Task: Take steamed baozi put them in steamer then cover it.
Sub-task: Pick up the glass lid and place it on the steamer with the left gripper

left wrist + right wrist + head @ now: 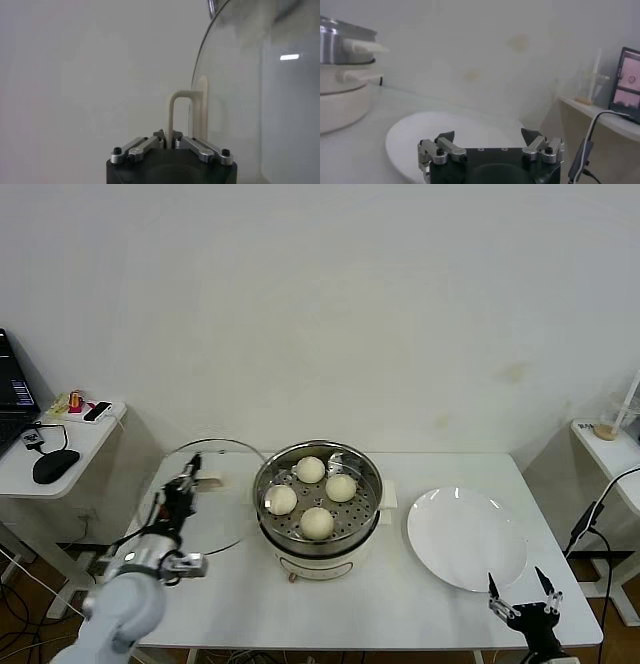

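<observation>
— Covering comes next, right? All four baozi [311,497] sit on the tray inside the steamer [318,512], mid-surface.

— Yes, loading looks done. The left gripper [188,481] has its fingers [145,145] pinched tight on the beige handle of the cover [205,496], which is raised and tilted on edge just left of the steamer.

— And the other arm?

— The right gripper [523,592] waits at the surface's [400,604] near right corner, fingers spread wide, holding nothing, beside the bare plate [466,538].

— So what does the move need?

— Carrying the cover rightward over the pot, levelling it, centring its rim on the steamer's, then lowering before letting go.
</observation>
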Controlling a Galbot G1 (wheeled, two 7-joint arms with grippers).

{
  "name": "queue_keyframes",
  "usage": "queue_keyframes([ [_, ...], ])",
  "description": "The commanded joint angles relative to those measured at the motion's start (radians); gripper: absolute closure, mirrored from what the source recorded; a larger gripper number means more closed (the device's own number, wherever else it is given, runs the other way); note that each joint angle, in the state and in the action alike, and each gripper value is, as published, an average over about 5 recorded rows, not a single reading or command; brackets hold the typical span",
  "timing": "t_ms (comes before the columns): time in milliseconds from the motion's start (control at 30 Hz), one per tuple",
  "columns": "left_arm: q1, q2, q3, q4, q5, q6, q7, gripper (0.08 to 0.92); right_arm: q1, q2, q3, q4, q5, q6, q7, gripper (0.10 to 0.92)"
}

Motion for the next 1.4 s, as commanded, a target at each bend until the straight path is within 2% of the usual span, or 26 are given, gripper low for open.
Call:
queue_keyframes([
  [33,-0.304,-0.101,0.348,0.006,0.151,0.177,0.171,0.849,0.032,0.012,-0.016,-0.016,-0.112,-0.009,-0.001,0.203],
  [233,-0.356,-0.210,0.413,0.049,0.245,0.243,0.255,0.849,0.039,0.017,-0.026,-0.028,-0.136,-0.010,-0.004,0.203],
  [467,-0.367,-0.314,0.425,0.096,0.261,0.325,0.334,0.849,0.037,0.020,-0.027,-0.036,-0.162,-0.015,-0.004,0.203],
  [767,-0.370,-0.368,0.440,0.102,0.217,0.386,0.352,0.849,0.038,0.025,-0.038,-0.050,-0.187,-0.013,-0.004,0.203],
  [1100,-0.333,-0.425,0.450,0.124,0.285,0.373,0.337,0.849,0.036,0.025,-0.047,-0.053,-0.195,-0.013,-0.007,0.203],
  [1400,-0.311,-0.439,0.442,0.153,0.352,0.335,0.316,0.849,0.029,0.026,-0.054,-0.054,-0.194,-0.009,-0.008,0.203],
])
